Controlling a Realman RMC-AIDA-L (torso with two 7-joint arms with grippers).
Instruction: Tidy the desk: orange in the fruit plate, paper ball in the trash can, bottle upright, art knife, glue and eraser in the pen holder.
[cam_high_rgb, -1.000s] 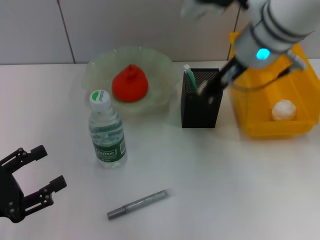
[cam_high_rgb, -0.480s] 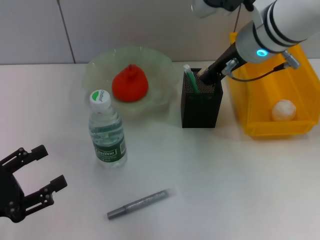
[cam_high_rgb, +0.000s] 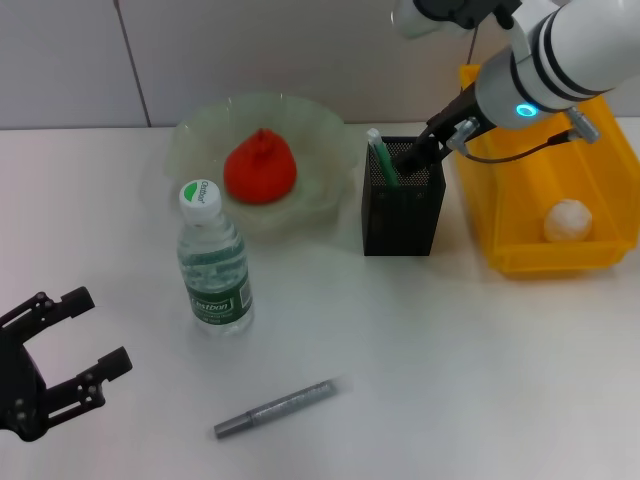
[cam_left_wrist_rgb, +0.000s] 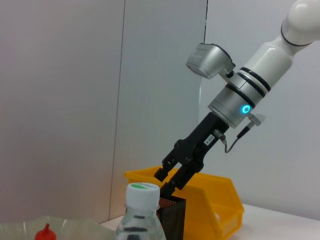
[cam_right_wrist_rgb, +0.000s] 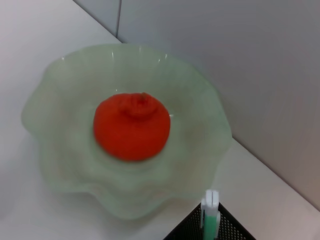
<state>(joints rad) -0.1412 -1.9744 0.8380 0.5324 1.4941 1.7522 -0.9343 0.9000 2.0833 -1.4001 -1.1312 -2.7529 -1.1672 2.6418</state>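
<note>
- Head view: you have the pen holder (cam_high_rgb: 402, 208) standing between the fruit plate (cam_high_rgb: 205, 130) and the trash can (cam_high_rgb: 540, 250), with the art knife (cam_high_rgb: 380, 158) upright in it, white tip poking above the rim at the corner nearest the plate.
- Your right gripper (cam_high_rgb: 420, 156) hangs just over the holder's open mouth, angled down from the trash can side; in the left wrist view its fingers (cam_left_wrist_rgb: 164, 169) stand slightly apart with nothing visible between them.
- The eraser is not visible in any view, so you cannot tell where it lies.
- The glue (cam_high_rgb: 275, 408) lies flat on the table (cam_high_rgb: 420, 350) near the front edge, darker end towards your left arm, well apart from the holder.
- The bottle (cam_high_rgb: 212, 262) stands upright, cap on, just in front of the fruit plate and apart from it.
- The orange (cam_high_rgb: 259, 168) sits in the middle of the fruit plate; your right wrist view shows the same, with the knife's tip rising from the mesh corner beside the plate's rim.
- A paper ball (cam_high_rgb: 567, 221) rests inside the trash can.
- Your left gripper (cam_high_rgb: 72, 345) hovers low at the near left corner of the table, fingers spread wide and empty.
</note>
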